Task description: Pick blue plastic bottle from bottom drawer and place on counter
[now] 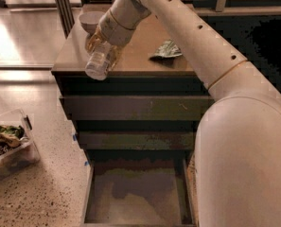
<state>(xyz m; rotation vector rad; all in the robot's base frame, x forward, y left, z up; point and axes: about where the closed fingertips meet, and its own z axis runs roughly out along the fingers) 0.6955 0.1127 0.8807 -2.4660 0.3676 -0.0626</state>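
Observation:
My gripper (102, 44) is shut on the blue plastic bottle (98, 63), a pale see-through bottle. It holds the bottle tilted, its free end pointing down and left, over the front left part of the brown counter (135, 60). The bottle's lower end hangs at the counter's front edge. The bottom drawer (135, 197) stands pulled open below, and its dull grey-brown floor is bare. My white arm crosses the view from the lower right up to the counter.
A small white bowl (89, 20) sits at the counter's back left. A green foil snack bag (167, 50) lies on the counter's right side. Two shut dark drawer fronts (135, 108) are above the open drawer. A clear bin (7, 143) with items stands on the floor, left.

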